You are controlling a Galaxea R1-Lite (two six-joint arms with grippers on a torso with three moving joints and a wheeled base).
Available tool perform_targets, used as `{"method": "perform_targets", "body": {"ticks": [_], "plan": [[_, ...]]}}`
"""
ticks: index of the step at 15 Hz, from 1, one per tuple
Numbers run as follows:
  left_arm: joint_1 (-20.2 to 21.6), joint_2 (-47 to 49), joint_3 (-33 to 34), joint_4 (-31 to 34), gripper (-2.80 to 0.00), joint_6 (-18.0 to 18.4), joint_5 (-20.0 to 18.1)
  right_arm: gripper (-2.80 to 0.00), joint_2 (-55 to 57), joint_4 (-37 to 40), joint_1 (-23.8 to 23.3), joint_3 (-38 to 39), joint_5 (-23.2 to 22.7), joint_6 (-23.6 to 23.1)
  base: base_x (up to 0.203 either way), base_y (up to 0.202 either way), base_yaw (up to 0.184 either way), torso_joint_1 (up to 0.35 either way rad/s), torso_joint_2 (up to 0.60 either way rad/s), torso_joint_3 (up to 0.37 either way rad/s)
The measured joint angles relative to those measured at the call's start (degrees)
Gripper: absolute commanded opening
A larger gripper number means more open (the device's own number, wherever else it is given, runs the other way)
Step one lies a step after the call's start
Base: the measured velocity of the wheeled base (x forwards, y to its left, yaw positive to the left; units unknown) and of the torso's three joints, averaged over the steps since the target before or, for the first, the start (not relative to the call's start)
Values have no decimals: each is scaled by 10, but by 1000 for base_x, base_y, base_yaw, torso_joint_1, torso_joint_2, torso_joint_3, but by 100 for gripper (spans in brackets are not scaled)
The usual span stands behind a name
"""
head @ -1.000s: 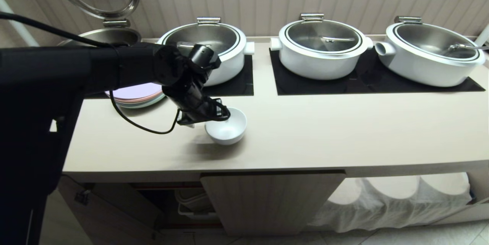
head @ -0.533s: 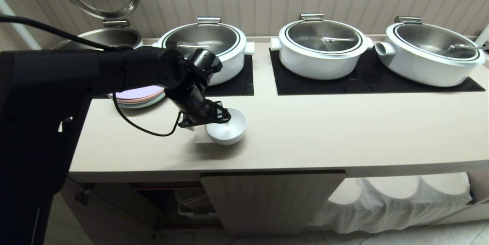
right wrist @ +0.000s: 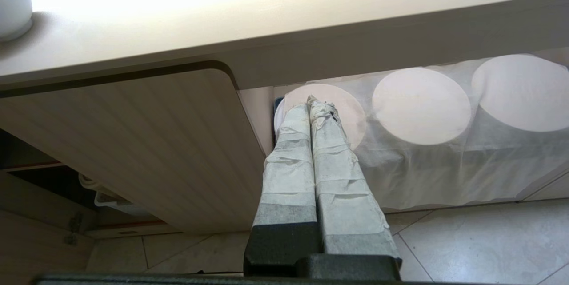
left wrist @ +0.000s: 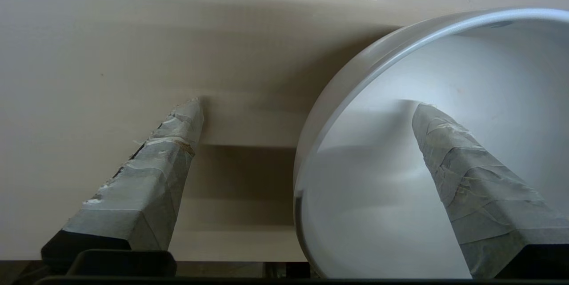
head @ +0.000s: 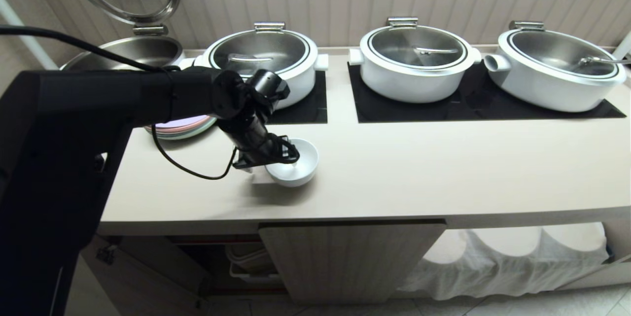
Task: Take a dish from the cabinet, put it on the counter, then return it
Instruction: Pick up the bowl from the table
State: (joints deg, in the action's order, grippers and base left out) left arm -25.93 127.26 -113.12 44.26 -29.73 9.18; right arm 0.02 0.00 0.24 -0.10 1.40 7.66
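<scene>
While my left gripper point(left wrist: 306, 111) has spread its fingers point(left wrist: 155, 169) astride the rim, the dish point(head: 296, 163) now sits freed on the table point(head: 443, 173); regrasping for the cabinet point(head: 345, 262) comes next.

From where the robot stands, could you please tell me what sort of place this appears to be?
Probably a buffet or catering serving line. Large white pots with steel-rimmed glass lids sit in a row on black glass panels set in a long beige counter, beside a stack of pastel plates.
</scene>
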Motion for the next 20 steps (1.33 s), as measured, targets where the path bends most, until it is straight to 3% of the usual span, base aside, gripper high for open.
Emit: {"method": "perform_targets", "body": {"ticks": [14,15,20], "plan": [[-11,8,-1,-5,0,-1,-1,-280,0,0,0,0,0,0,0,0,0,0,0,0],[-11,7,-1,-5,-280,0,-1,-280,0,0,0,0,0,0,0,0,0,0,0,0],[-11,3,-1,-5,-280,-1,-1,-280,0,0,0,0,0,0,0,0,0,0,0,0]]}}
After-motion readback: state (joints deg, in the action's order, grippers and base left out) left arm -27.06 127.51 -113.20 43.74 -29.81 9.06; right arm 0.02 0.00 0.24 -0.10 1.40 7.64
